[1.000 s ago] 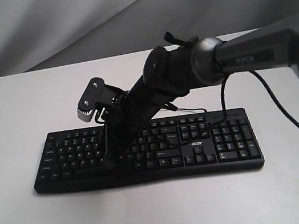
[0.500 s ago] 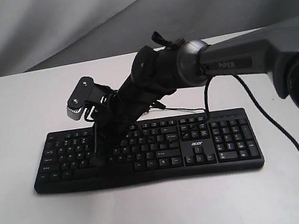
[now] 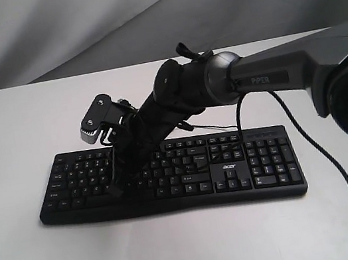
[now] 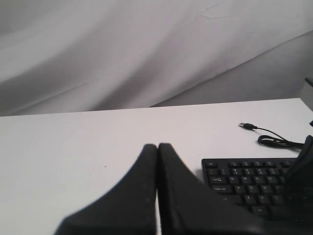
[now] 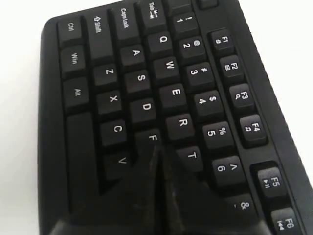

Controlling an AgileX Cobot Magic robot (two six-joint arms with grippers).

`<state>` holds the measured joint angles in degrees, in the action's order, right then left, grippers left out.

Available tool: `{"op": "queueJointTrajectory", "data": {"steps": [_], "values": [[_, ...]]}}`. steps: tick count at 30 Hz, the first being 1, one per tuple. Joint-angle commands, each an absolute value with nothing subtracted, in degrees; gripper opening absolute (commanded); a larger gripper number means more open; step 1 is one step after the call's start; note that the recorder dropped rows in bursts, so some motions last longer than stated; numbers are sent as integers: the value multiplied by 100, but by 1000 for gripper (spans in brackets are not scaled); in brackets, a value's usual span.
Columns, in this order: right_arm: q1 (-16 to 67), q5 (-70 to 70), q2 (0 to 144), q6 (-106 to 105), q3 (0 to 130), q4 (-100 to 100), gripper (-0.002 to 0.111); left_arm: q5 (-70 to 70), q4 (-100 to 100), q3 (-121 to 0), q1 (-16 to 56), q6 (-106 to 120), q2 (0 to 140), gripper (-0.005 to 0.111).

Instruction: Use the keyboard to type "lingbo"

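Observation:
The black keyboard (image 3: 235,173) lies flat on the white table, its "acer" logo toward the number pad. My right gripper (image 3: 113,189) reaches across from the right to the keyboard's left half. It is shut with nothing in it. In the right wrist view its tips (image 5: 157,151) sit just beside the F key, between V and T on the keyboard (image 5: 142,78); whether they touch a key is hidden. My left gripper (image 4: 157,146) is shut and empty over bare table beside the keyboard's (image 4: 244,181) Esc corner. It is out of the exterior view.
The keyboard's thin USB cable (image 4: 271,139) lies loose on the table behind it, plug end free. A black cable from the right arm (image 3: 328,163) hangs in a loop over the table at the right. A grey cloth backdrop (image 3: 42,32) closes off the far edge.
My right gripper has moved a little left along the keyboard, most of it in the first half second. The keyboard has not shifted.

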<state>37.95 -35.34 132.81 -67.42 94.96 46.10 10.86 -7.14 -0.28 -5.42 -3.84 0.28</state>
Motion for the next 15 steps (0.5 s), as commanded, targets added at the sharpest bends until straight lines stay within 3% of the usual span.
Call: {"op": "queueJointTrajectory", "data": {"steps": [1, 15], "values": [[3824, -3508, 13293, -6727, 9517, 4626, 0, 1051, -716, 0, -511, -396, 0, 1], [3824, -3988, 13076, -6559, 9541, 4540, 0, 1051, -716, 0, -511, -396, 0, 1]]}}
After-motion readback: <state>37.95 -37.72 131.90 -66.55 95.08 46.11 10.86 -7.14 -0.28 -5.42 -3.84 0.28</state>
